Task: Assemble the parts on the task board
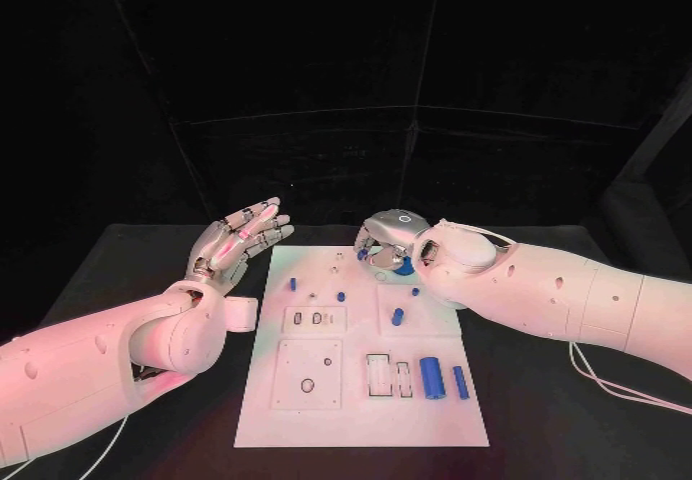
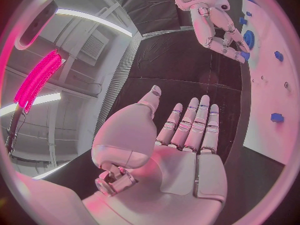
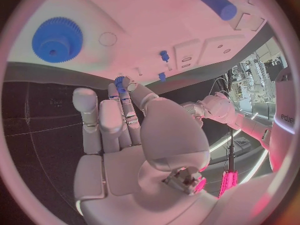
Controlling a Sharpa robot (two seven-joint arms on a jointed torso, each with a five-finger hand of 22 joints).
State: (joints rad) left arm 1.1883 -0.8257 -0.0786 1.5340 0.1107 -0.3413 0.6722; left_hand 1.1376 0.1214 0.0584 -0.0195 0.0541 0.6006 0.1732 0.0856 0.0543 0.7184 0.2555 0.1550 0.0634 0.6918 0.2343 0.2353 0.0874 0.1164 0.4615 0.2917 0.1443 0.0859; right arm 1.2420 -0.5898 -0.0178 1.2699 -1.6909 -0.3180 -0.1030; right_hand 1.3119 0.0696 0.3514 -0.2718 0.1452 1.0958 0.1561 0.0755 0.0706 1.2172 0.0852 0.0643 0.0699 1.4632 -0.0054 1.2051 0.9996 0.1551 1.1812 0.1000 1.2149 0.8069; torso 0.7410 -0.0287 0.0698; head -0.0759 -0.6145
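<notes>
Right robot hand (image 1: 389,243) poised over far end of task board (image 1: 361,425), small blue gear (image 3: 120,81) pinched at fingertips, presumably for seating near large blue gear (image 3: 57,39). Left robot hand (image 1: 240,240) spread, holding nothing, beside board's far left corner, above bench (image 1: 144,270), clear of work.

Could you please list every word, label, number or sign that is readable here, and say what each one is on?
"edve": partial dark lettering on the robot's white torso at the rim of the right wrist view; cut off, so uncertain.
The white task board carries no readable print.
The blue parts bear no visible markings.
</notes>
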